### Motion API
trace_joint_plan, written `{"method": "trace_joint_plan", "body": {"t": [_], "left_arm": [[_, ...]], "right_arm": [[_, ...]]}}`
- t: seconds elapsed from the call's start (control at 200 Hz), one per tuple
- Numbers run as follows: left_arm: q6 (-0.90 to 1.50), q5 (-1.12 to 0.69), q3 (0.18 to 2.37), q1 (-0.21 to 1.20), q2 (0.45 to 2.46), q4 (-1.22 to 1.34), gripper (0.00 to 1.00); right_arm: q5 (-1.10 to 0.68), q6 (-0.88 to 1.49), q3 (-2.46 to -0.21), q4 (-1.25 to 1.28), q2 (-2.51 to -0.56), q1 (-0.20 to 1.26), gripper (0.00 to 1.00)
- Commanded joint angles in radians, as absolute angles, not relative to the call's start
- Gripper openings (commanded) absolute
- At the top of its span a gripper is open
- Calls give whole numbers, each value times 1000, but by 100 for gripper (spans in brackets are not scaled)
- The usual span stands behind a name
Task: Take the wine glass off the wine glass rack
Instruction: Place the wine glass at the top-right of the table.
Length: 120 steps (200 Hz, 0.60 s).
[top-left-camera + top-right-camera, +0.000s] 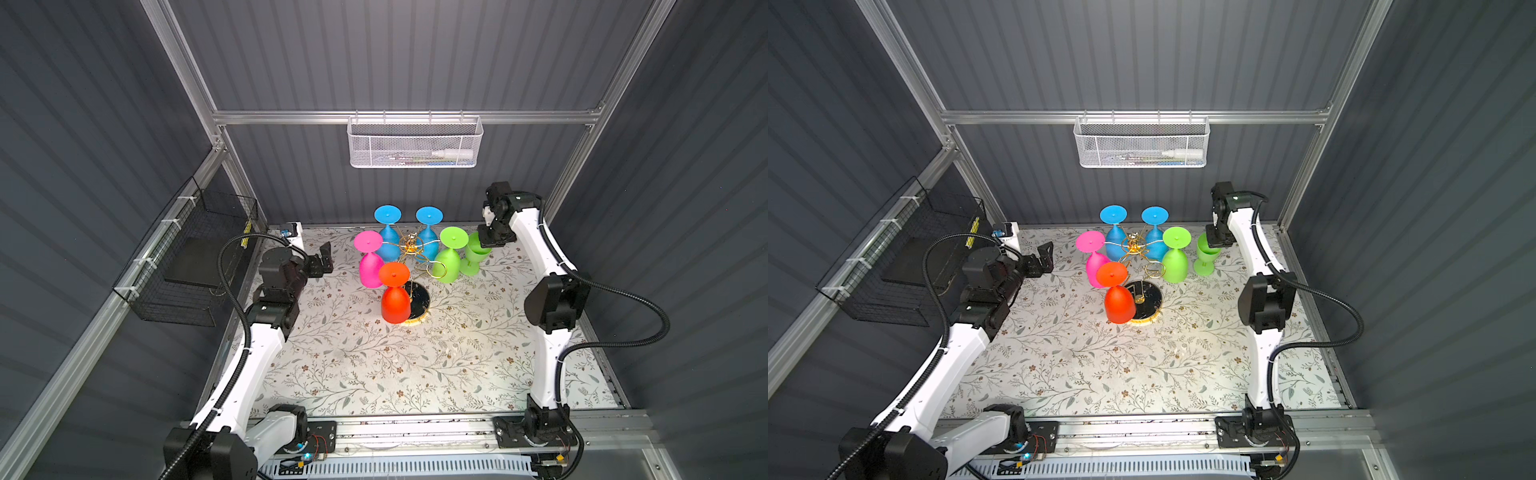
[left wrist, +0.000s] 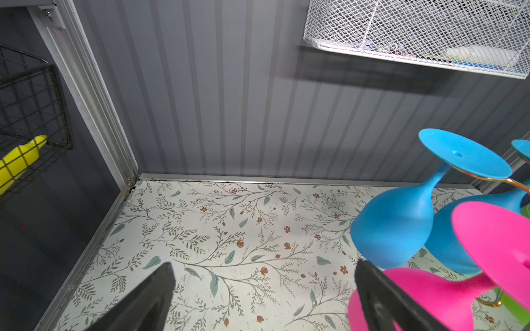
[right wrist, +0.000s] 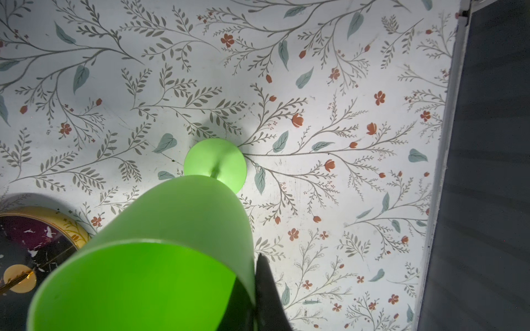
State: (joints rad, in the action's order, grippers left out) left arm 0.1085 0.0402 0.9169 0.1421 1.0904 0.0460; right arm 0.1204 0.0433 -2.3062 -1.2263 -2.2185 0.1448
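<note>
- The right gripper (image 1: 485, 245) was closed on the rim of a green wine glass (image 1: 473, 258), pinching the bowl wall from above; the right wrist view showed one dark finger (image 3: 266, 289) against the outside of the bowl.
- That glass stood upright, clear of the wine glass rack (image 1: 420, 296) and just beside its right side. Its foot appeared to sit on the floral table (image 1: 374, 365), though full contact could not be confirmed.
- The left gripper (image 1: 326, 259) was spread wide and held nothing, hovering near the pink glass (image 1: 371, 270) on the rack's left side without touching it.
- Five glasses hung upside down from the gold arms: the pink one, an orange-red one (image 1: 395, 303), two blue ones (image 1: 387, 245) (image 1: 428, 245) and a second green one (image 1: 449, 266). One ring arm (image 1: 438, 270) was empty.
- Judged from this, the removal itself looked done: one glass was off the rack and set apart from it. What seemed left was to let go of the rim and lift the arm away without tipping the glass.
- No brand, label or writing could be read. The glasses were plain, and the white bottle in the white mesh basket (image 1: 415, 143) on the back wall was too small to make out. The black wire basket (image 1: 187, 257) held a yellow item (image 2: 20, 160) with no legible text.
</note>
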Motion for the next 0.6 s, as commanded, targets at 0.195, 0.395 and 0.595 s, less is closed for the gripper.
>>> {"method": "trace_joint_plan", "body": {"t": [0.195,0.395,0.595], "left_arm": [[107,28,920,138,1088,32,100],[109,28,920,138,1090,31,100],[112,31,923,138,1087,28,100]], "right_arm": [[123,40,-2311,-1241,-2231,152,14],[90,50,-2308,-1226,-2191,153,25],[17,87,-2254,-1155,-2095,144,36]]}}
